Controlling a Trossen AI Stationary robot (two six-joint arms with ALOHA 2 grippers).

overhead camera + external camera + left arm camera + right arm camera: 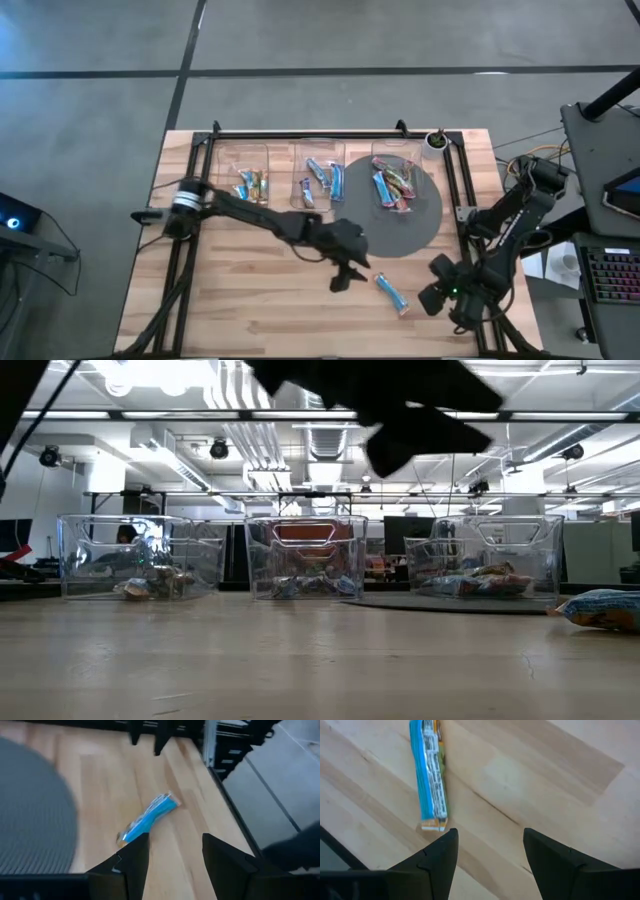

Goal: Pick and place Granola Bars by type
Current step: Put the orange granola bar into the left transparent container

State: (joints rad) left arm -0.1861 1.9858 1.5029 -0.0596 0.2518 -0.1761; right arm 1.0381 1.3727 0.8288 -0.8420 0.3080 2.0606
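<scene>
ok, blue bar (391,293) lying loose lower right of centre, long axis diagonal. left gripper (348,277) hovering just left of it, right gripper (436,297) just right, roughly equidistant; both jaws gaping, empty.

light: bright ceiling lamps (150,372) glare at you | shadows: soft | blur: your left wrist view, gray mat (30,810) smeared

Open-plan lab (ceiling ducts (255,445), monitors (405,532))
</scene>
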